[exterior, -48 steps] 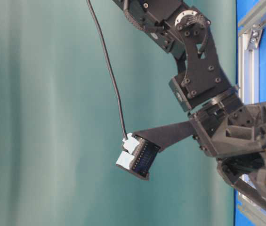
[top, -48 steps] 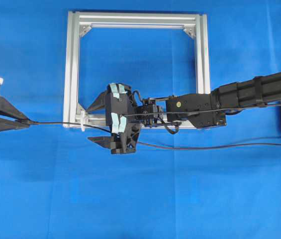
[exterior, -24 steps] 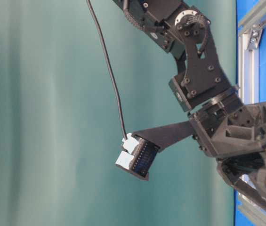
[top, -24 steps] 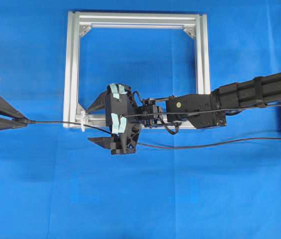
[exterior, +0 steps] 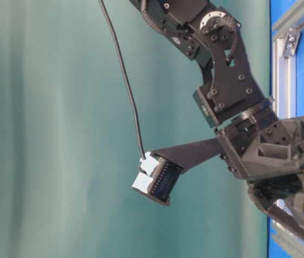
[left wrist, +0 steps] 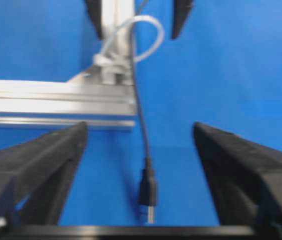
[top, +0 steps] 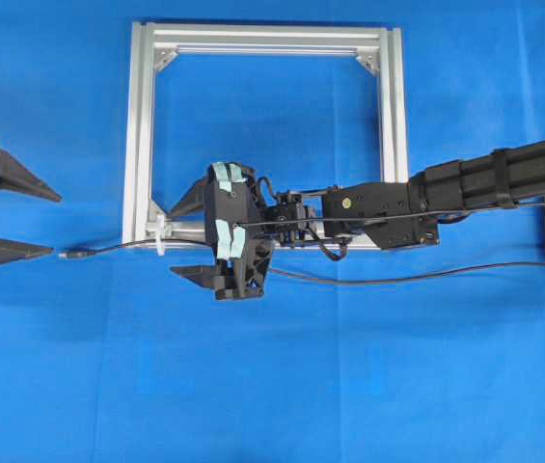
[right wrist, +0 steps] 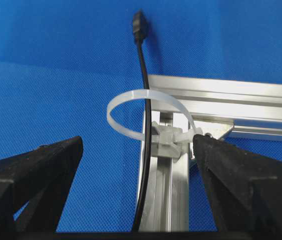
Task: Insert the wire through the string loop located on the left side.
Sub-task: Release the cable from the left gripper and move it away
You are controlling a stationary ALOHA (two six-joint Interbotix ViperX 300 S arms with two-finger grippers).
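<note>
The black wire [top: 397,279] runs in from the right, under my right gripper [top: 174,242], and passes through the white string loop [top: 160,234] at the frame's lower-left corner. Its plug tip [top: 69,254] lies loose on the blue cloth just left of the loop. My left gripper [top: 57,224] stands open around the plug without touching it. In the left wrist view the plug [left wrist: 148,192] lies between the spread fingers, with the loop [left wrist: 148,35] beyond. In the right wrist view the wire [right wrist: 145,150] threads the loop [right wrist: 126,107], and my right gripper [right wrist: 138,142] is open.
The square silver frame [top: 142,125] lies flat on the blue cloth. My right arm [top: 465,188] reaches across its lower bar. In the table-level view a black arm [exterior: 232,86] and a thin cable [exterior: 125,80] stand against a green backdrop.
My left gripper has opened and let go of the wire's plug. The plug now lies on the cloth and the wire hangs slacker. The right arm has not moved.
</note>
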